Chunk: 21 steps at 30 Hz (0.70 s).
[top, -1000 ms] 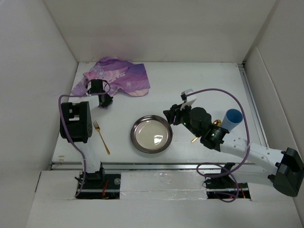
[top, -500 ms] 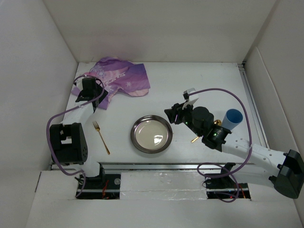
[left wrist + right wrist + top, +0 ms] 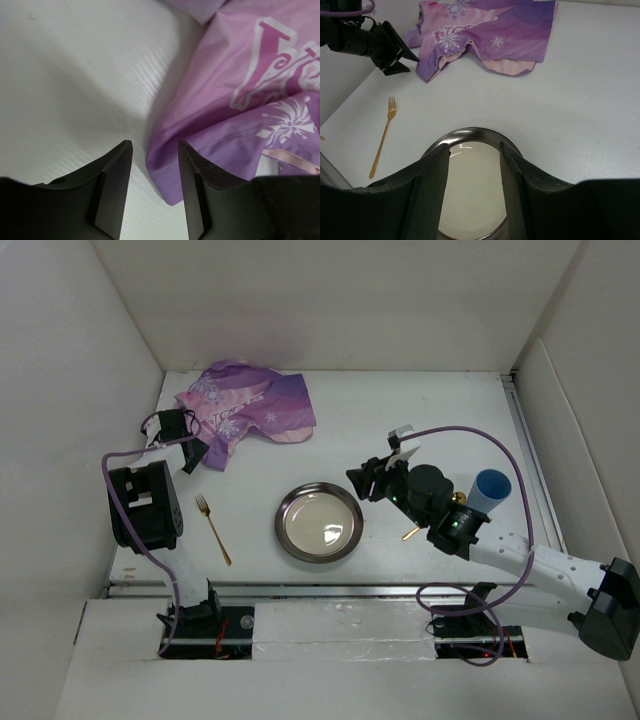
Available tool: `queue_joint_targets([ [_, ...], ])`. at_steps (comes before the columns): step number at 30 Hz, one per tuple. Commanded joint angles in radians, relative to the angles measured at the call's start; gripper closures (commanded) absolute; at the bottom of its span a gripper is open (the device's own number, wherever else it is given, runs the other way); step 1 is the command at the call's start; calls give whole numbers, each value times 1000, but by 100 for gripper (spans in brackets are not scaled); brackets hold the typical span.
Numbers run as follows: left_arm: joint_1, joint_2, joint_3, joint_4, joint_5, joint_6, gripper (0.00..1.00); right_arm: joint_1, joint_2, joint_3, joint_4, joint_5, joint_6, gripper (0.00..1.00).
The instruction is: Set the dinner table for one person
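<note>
The dinner table (image 3: pixel 420 420) is the white top under everything. A purple printed cloth mat (image 3: pixel 255 405) lies crumpled at its far left. My left gripper (image 3: pixel 192 453) sits low at the mat's near-left corner, jaws open. In the left wrist view the mat's hem (image 3: pixel 165 170) lies just ahead of the gripper (image 3: pixel 155 147), ungripped. A steel plate (image 3: pixel 284 525) rests at the near centre. My right gripper (image 3: pixel 360 480) hovers open over the plate's right side; its wrist view shows the rim (image 3: pixel 470 132) between the jaws. A gold fork (image 3: pixel 213 530) lies left of the plate.
A blue cup (image 3: pixel 490 487) stands at the right behind the right arm. A gold utensil (image 3: pixel 410 534) pokes out from under that arm, right of the plate. White walls close in the table on three sides. The left arm's purple cable loops near the left wall.
My left gripper has gone from shut to open and has shifted left along the mat's near edge to its left corner. The right arm has barely moved.
</note>
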Motion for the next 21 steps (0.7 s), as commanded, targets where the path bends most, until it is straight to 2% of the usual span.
queue_joint_targets([
  [1,-11,35,44,-11,61,23,62,-5,-4,19,30,-3,-9,50],
  [2,-21,44,58,-14,67,26,65,-5,5,23,21,-8,-11,49],
  [3,-40,50,61,-13,71,31,74,-5,7,26,20,-18,-9,50],
  [6,-63,73,73,4,126,26,84,-5,11,21,33,4,-11,49],
  [7,-77,85,75,9,143,20,96,-5,14,21,34,8,-14,50],
  [8,-77,91,73,25,180,14,100,-14,19,27,25,9,-14,50],
  [10,-121,93,65,44,218,0,100,-14,23,32,16,28,-11,50],
  [11,-142,91,62,74,243,-5,100,-14,25,33,13,37,-14,56],
  [12,-220,91,78,78,252,-17,100,-38,36,35,8,52,-8,76],
  [13,-221,91,85,78,257,-17,100,-39,36,35,8,52,-7,76],
  [14,-251,93,95,90,260,-26,100,-48,40,42,-7,54,-1,86],
  [16,-340,94,117,139,294,-63,100,-75,48,49,-29,55,11,100],
  [21,-506,186,258,139,309,-98,100,-127,53,43,-45,39,26,100],
])
